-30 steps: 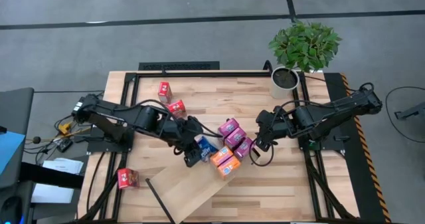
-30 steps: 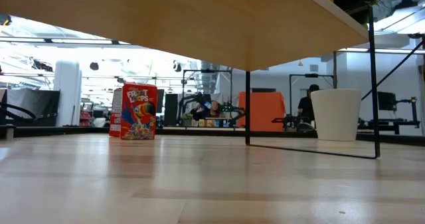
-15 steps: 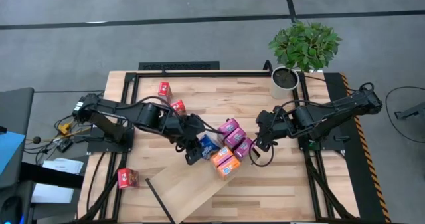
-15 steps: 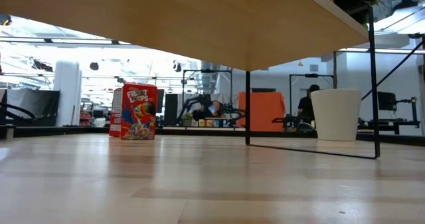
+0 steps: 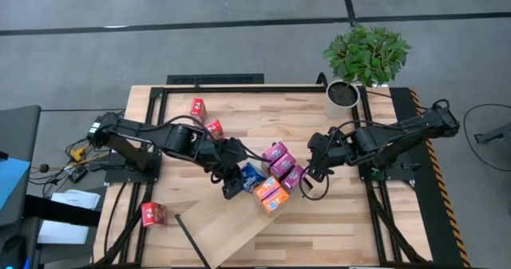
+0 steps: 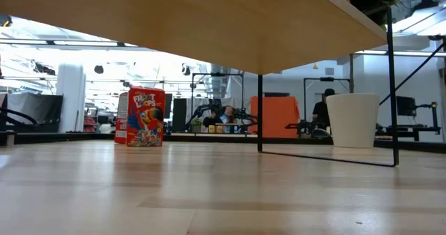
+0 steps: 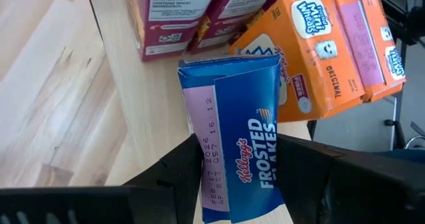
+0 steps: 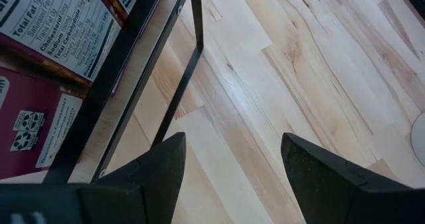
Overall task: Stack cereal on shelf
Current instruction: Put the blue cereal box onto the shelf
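Left gripper [image 7: 242, 177] still near orange boxes [image 5: 271, 195], pinching blue cereal box [image 7: 242, 141]; right gripper [image 8: 229, 161] spread.

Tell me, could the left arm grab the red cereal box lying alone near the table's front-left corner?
Probably not yet: the left gripper is shut on the blue cereal box. The red cereal box lies unobstructed.

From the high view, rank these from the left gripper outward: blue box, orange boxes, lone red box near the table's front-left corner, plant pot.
1. Blue box, held in the left gripper.
2. Orange boxes, just to its right on the shelf.
3. Lone red box, front-left.
4. Plant pot, far right corner.
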`<state>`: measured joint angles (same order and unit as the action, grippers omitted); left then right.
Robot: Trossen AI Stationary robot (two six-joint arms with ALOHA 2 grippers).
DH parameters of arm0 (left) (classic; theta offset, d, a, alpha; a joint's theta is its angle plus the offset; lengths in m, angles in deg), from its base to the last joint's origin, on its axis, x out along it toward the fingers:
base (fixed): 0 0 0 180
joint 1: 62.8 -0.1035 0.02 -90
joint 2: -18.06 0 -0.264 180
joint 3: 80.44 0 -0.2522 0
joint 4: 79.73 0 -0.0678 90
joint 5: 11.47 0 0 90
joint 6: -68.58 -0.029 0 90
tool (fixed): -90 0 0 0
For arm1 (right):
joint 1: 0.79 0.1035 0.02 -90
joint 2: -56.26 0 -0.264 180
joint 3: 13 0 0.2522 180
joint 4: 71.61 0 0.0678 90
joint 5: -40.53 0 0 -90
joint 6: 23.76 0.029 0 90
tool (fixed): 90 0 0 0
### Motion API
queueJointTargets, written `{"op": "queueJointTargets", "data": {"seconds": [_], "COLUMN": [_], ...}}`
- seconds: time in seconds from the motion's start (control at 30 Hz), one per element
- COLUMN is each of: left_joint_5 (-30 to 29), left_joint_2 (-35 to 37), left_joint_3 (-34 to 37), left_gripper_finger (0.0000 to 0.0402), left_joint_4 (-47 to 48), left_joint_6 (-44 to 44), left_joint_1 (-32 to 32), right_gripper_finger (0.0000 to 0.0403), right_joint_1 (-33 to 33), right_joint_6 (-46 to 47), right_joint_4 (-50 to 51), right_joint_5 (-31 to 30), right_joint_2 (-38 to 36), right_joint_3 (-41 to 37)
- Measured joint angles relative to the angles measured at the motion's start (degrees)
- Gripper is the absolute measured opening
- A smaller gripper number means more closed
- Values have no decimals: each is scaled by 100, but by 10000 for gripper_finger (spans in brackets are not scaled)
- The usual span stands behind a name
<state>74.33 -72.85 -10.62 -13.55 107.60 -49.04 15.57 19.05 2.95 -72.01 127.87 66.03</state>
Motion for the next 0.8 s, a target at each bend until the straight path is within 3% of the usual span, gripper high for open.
{"op": "queueJointTargets", "data": {"seconds": [0.8], "left_joint_5": [502], "left_joint_2": [2], "left_joint_3": [-2], "left_gripper_finger": [152], "left_joint_4": [11], "left_joint_6": [-542], "left_joint_1": [-195], "right_gripper_finger": [274], "right_joint_1": [0], "right_joint_6": [-87], "right_joint_4": [-4], "right_joint_5": [0], "right_joint_2": [0], "right_joint_3": [0]}}
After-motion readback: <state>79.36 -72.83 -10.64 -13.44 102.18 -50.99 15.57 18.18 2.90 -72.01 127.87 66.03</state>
